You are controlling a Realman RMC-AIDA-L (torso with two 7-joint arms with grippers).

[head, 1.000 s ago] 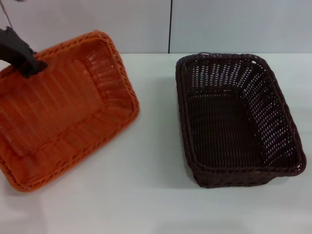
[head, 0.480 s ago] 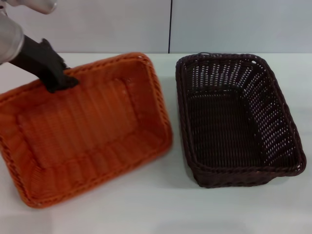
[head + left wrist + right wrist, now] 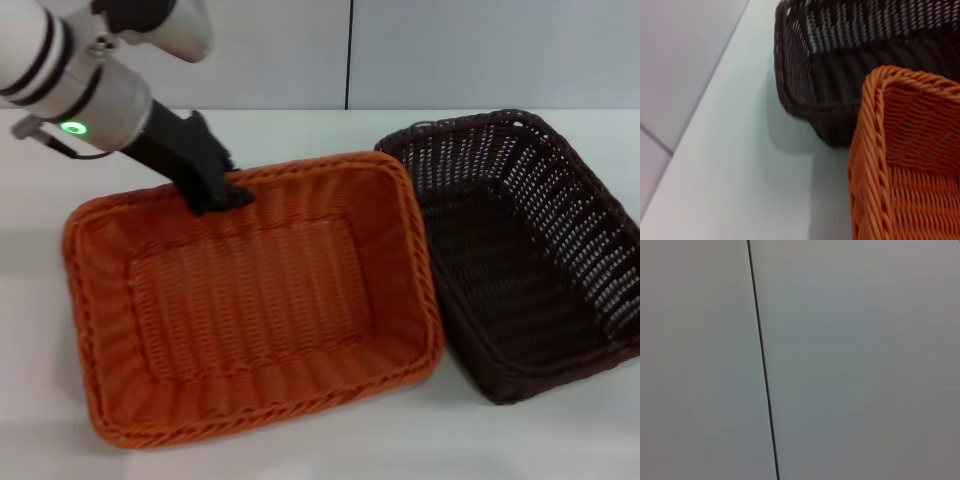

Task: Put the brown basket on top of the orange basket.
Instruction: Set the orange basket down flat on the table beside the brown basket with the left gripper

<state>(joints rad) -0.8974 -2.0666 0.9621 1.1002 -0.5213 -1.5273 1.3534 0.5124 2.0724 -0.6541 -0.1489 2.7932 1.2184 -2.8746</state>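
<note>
The orange basket (image 3: 250, 300) is at the middle-left of the white table, its right rim pressed against the brown basket (image 3: 530, 240). My left gripper (image 3: 215, 190) is shut on the orange basket's far rim. The brown basket stands at the right, turned askew with its left side against the orange one. In the left wrist view the orange basket's corner (image 3: 905, 165) sits close against the brown basket (image 3: 840, 60). My right gripper is out of view.
The white table (image 3: 300, 450) runs to a pale wall (image 3: 450, 50) with a dark vertical seam behind. The right wrist view shows only that wall and seam (image 3: 762, 370).
My left gripper has dragged the orange basket to the right. It now hits the brown basket, which has been pushed right and turned.
</note>
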